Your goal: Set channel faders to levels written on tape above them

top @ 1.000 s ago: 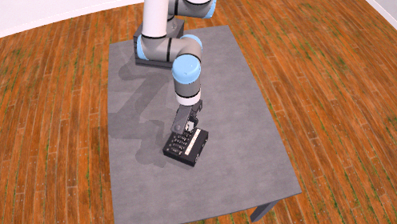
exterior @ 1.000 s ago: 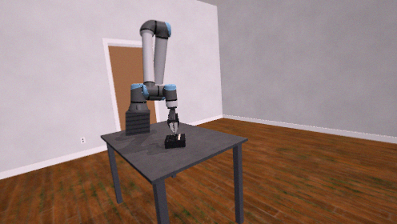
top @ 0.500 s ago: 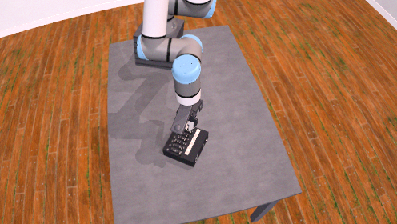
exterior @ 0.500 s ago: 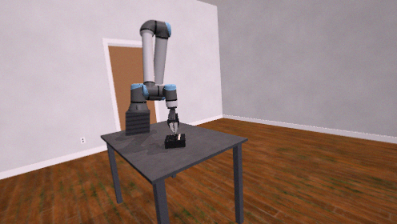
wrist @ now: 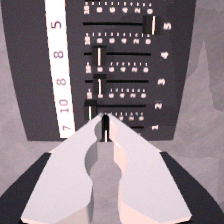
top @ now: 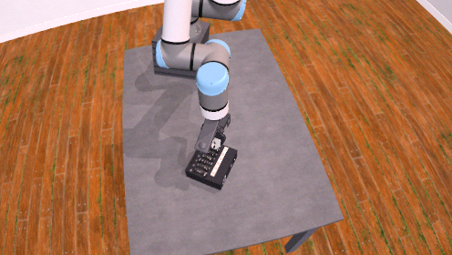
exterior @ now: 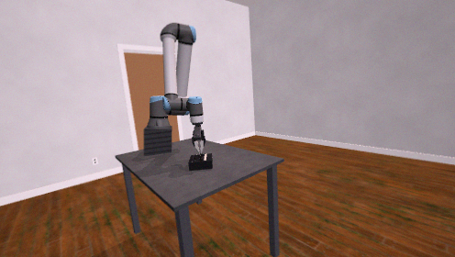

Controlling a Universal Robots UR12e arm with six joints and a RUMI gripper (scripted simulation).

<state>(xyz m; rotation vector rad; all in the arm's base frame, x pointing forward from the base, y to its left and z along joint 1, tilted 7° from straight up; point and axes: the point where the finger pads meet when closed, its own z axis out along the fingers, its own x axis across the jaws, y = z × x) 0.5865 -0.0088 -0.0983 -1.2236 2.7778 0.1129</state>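
The lighting desk (top: pixel 218 170) (exterior: pixel 201 162) (wrist: pixel 30 75) is a small black box in the middle of the grey table (top: pixel 273 137) (exterior: pixel 238 167). In the wrist view a white tape strip (wrist: pixel 60 65) reads 7, 10, 8, 8, 5 from near to far, beside channels 1 to 5. The channel 5 cap (wrist: pixel 153 23) sits far from the tape. The channel 4 cap (wrist: pixel 100 56) and channel 3 cap (wrist: pixel 100 88) sit close to it. My gripper (wrist: pixel 105 115) (top: pixel 210 147) (exterior: pixel 198 150) is shut, with its tips down at the channel 1 slot. The dark channel 1 cap (wrist: pixel 105 124) shows right at the tips.
The arm's base block (top: pixel 182 68) (exterior: pixel 157 139) stands at the far end of the table. The table edges drop to a wooden floor (top: pixel 387 91). A door (exterior: pixel 138 92) is in the wall behind.
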